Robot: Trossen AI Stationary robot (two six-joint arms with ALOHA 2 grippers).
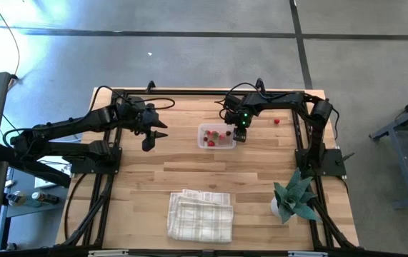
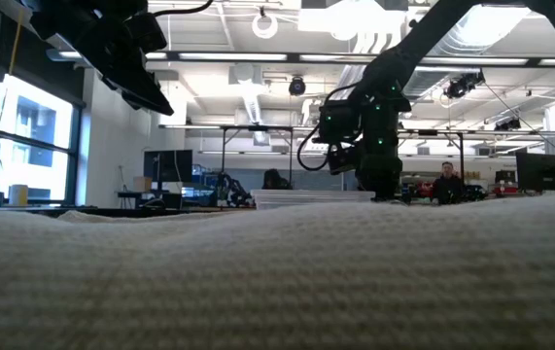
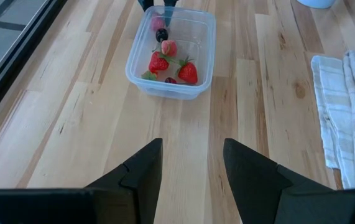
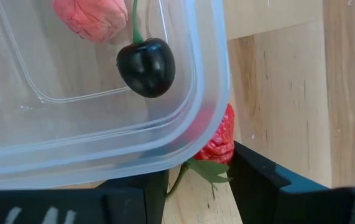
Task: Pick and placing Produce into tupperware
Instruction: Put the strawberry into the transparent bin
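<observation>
Right wrist view: strawberry (image 4: 219, 142) between hand (image 4: 193, 180) fingers.

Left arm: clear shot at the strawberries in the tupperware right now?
Probably yes. The left end effector is open, with bare wood between it and the tupperware. Strawberries lie uncovered inside, but the right end effector works at the far rim, so crowding is possible.

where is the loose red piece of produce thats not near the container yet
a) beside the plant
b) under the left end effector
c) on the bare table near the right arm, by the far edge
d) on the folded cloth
c, a single red piece lies on the wood to the right of the tupperware, close to the right arm and the table's far edge.
</observation>
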